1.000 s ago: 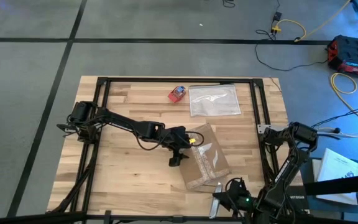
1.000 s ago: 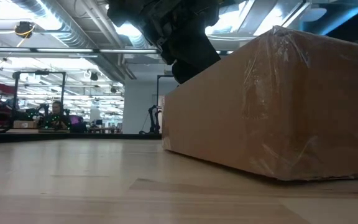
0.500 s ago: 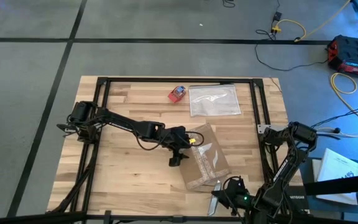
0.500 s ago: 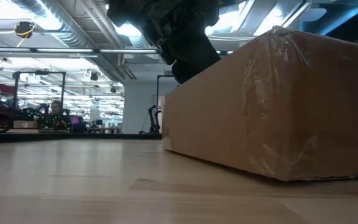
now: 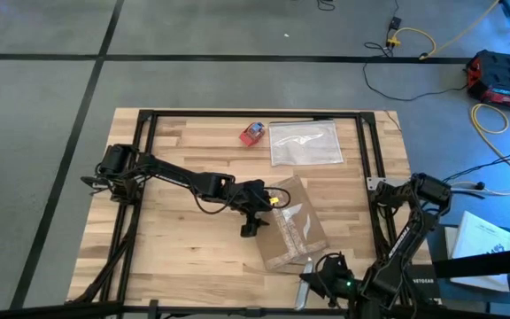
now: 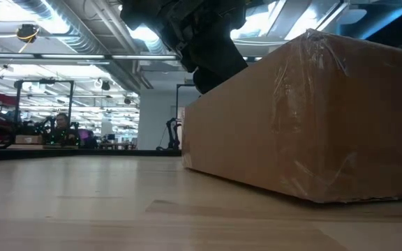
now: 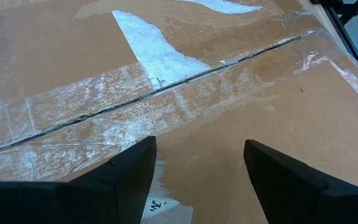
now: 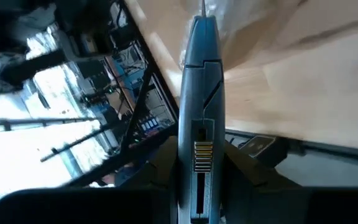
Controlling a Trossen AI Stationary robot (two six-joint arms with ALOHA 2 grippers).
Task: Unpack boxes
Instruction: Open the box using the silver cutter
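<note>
The brown cardboard box [image 5: 292, 229] lies flat on the wooden table, right of centre, with its taped seam [image 7: 166, 87] facing up. It fills the right half of the low view [image 6: 313, 118]. My left gripper [image 5: 260, 214] stands open over the box's left edge, its fingers [image 7: 129, 171] spread above the taped top. At the table's near edge, just past the box's near corner, my right gripper [image 5: 320, 276] is shut on a grey box cutter [image 5: 305, 285]. The cutter's tip [image 8: 202, 7] points toward the box. My left gripper comes slanting down from the table's left onto the box's top near its left edge [image 7: 197, 162]; I cannot tell whether the fingertips touch the cardboard. My right gripper pinches the box cutter's handle [image 8: 197, 155] between its two fingers. The cutter runs crosswise to the fingers and is lifted clear of the table.
A clear plastic bag [image 5: 305, 143] and a small red-and-blue object [image 5: 252, 133] lie at the table's far side. Black frame rails [image 5: 366, 159] run along the table's edges. Bare wood lies near and left of the box.
</note>
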